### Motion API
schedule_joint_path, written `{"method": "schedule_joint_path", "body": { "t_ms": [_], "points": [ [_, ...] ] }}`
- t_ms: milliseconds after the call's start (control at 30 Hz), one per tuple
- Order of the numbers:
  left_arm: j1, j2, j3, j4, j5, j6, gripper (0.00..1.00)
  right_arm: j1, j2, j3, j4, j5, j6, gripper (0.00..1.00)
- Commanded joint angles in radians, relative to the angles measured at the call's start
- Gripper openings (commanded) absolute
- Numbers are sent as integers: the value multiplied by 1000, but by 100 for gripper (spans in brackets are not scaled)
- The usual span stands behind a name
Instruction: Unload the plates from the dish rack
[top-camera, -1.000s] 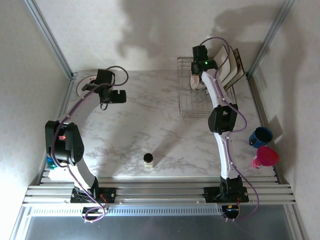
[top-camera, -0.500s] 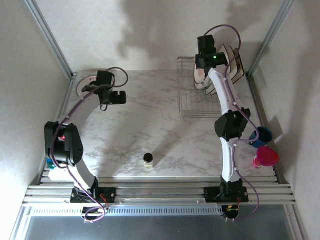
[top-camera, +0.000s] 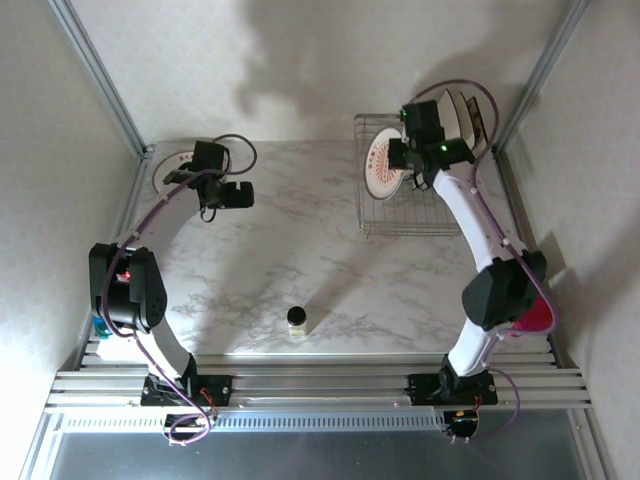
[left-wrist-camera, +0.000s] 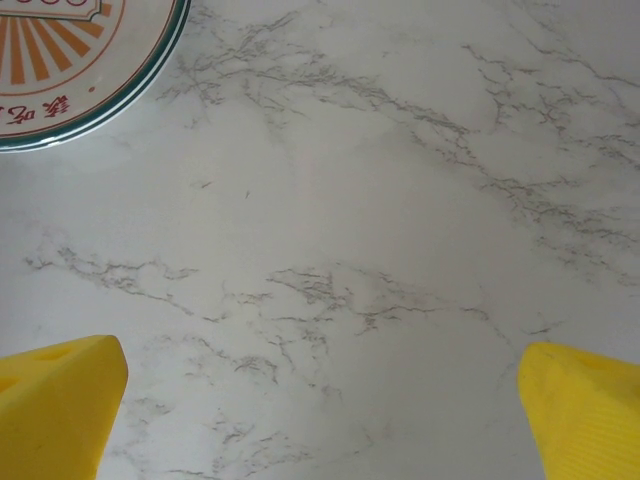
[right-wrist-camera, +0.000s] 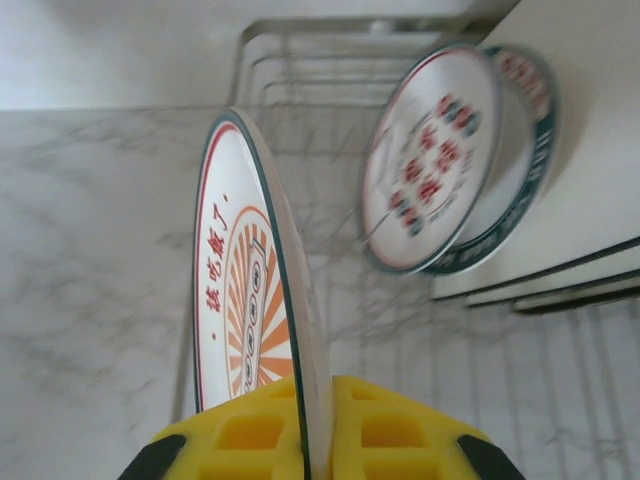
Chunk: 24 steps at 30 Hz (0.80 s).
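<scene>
Left gripper (left-wrist-camera: 320, 420), 10 o'clock, gapes empty over table (left-wrist-camera: 350, 250) beside a laid plate (left-wrist-camera: 70, 60). Right gripper (right-wrist-camera: 315, 430), 1 o'clock, clenches an upright plate (right-wrist-camera: 240, 300) above the rack (top-camera: 380, 222), mid-unloading; next it likely must swing clear toward the table
</scene>
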Motion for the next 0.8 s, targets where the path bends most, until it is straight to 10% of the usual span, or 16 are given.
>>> {"method": "schedule_joint_path", "body": {
  "t_ms": [0,267,567,767],
  "points": [
    [-6,-10,17,18,33,-11,100,-62,-123,-148,235,-348,140,0],
    [-6,-4,15,37,67,-13,100,-126,-169,-565,802,-850,470,0],
    [-6,-18,10,71,132,-21,100,-125,-122,-696,1015,-885,571,0],
    [-7,-42,-54,241,472,-76,100,-124,-84,-699,1060,-893,594,0]
  ]
}}
